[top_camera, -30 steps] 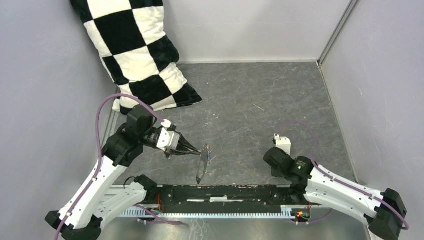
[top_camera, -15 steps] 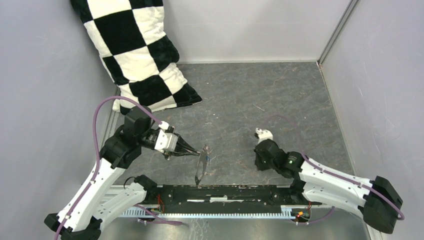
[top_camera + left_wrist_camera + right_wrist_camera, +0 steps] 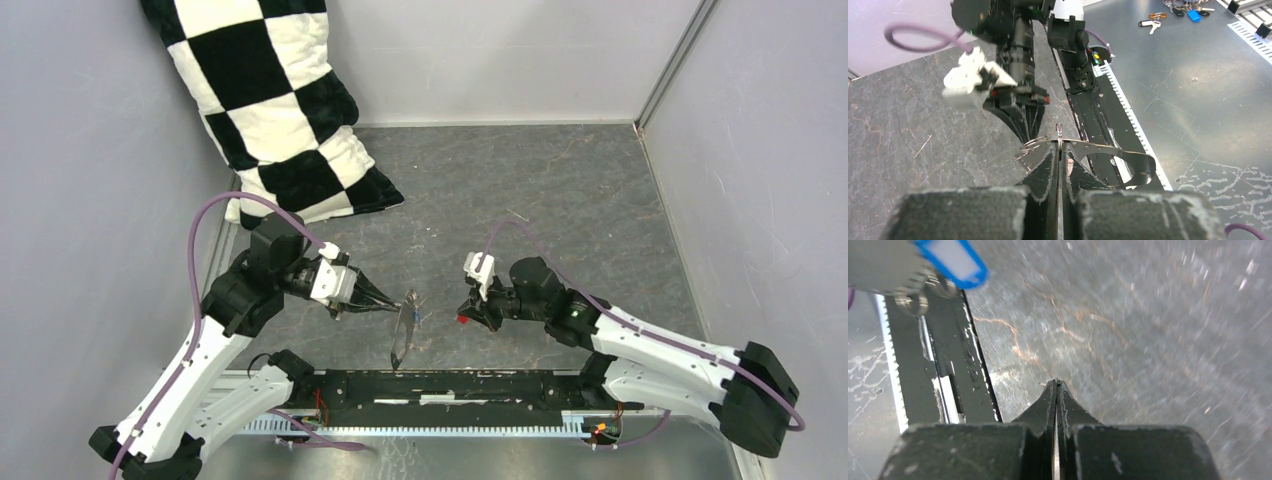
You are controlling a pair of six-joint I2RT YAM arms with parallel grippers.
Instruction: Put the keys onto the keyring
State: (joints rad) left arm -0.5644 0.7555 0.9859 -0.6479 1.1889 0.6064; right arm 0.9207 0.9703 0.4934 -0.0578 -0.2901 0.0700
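Looking at the top view, bottom center: the keyring (image 3: pixel 402 342) dangles just above the black rail (image 3: pixel 470 385), long axis running up-frame to the left gripper (image 3: pixel 408 299), which is pinched tight on the band's top end. The blue key (image 3: pixel 953 262) hangs right by that pinch, upper left in the right wrist view. Right gripper (image 3: pixel 465 316) sits just right of center, jaws fully closed, pointing left at the loop, near but apart. Can't tell if the red speck (image 3: pixel 461 320) at its tip is the other key.

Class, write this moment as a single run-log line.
left hand: shut on keyring | right hand: shut, short of keyring
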